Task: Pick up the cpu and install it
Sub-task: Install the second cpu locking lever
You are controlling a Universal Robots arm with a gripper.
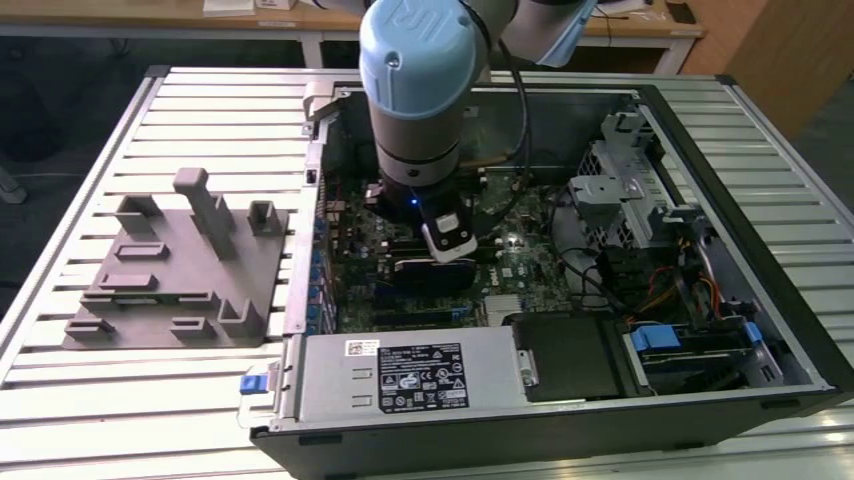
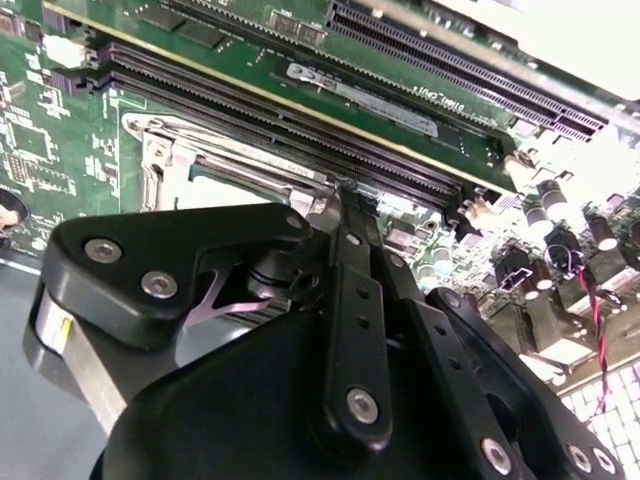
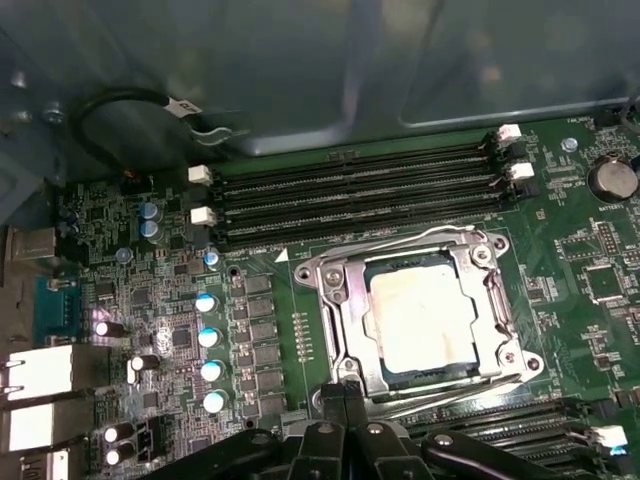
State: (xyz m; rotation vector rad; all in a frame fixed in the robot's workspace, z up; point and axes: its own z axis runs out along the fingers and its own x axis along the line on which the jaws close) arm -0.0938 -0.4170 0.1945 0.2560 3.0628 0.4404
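- The arm [image 1: 424, 100] reaches down into an open computer case [image 1: 561, 300] that lies on its side on a slatted metal table [image 1: 160, 390].
- The gripper [image 3: 345, 395] hangs low over the green motherboard [image 3: 250, 330]; its black fingers [image 2: 352, 270] are pressed together at the tips with nothing between them.
- The cpu [image 3: 425, 322], a pale metal square, lies flat inside the metal-framed socket [image 3: 335, 275], just beyond the fingertips and not touched by them.
- The socket frame surrounds the cpu on all sides, and the fingertips stand at the frame's near edge.
- Past the socket from the fingers run the long dark memory slots [image 3: 355, 190].
- To one side of the fingers stands a row of blue-topped capacitors [image 3: 208, 352].
- In the exterior view, a grey moulded fixture [image 1: 180, 265] sits on the table at the exterior view's left, well apart from the fingers.
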